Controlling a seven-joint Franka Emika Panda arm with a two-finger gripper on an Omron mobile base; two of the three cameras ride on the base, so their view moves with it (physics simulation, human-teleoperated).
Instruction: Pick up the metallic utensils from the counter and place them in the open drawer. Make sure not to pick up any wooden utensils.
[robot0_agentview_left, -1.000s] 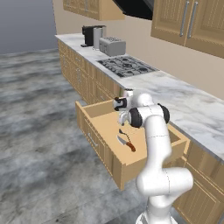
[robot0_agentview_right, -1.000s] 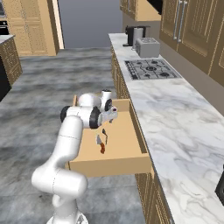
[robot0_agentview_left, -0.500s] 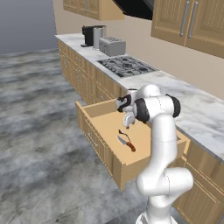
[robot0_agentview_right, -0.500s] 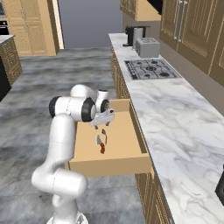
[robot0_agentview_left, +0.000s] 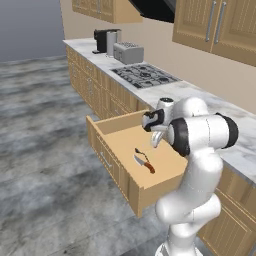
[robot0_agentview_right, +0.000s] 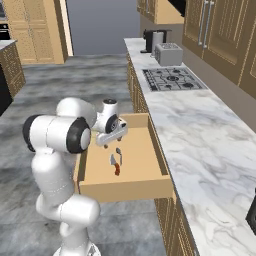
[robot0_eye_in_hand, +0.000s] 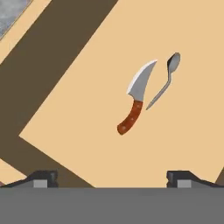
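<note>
The open drawer (robot0_agentview_left: 116, 167) stands pulled out from the cabinets, a shallow light-wood box. On its floor lie the metallic utensils: a short knife (robot0_eye_in_hand: 135, 98) with a silver blade and a reddish-brown handle, and a small grey spoon (robot0_eye_in_hand: 165, 81) right beside it, almost touching. Both also show as the knife (robot0_agentview_left: 145, 163) (robot0_agentview_right: 114, 164) and the spoon (robot0_agentview_left: 136, 150) (robot0_agentview_right: 118, 151) from the base. My gripper (robot0_eye_in_hand: 111, 179) (robot0_agentview_left: 156, 139) (robot0_agentview_right: 109, 142) hangs over the drawer above them, open and with nothing between its fingers. The island counter and the wooden utensils are out of view.
A marble top (robot0_agentview_right: 200, 125) with a stove (robot0_agentview_left: 145, 75), a toaster (robot0_agentview_left: 128, 52) and a coffee machine (robot0_agentview_left: 105, 40) runs along the wall behind the drawer. Wooden drawer fronts (robot0_agentview_left: 95, 92) line the cabinets below. Grey stone floor (robot0_agentview_left: 45, 165) lies on the drawer's open side.
The hand has drawn up and back a little over the drawer and the elbow has swung round. The knife and the spoon lie still in the drawer.
</note>
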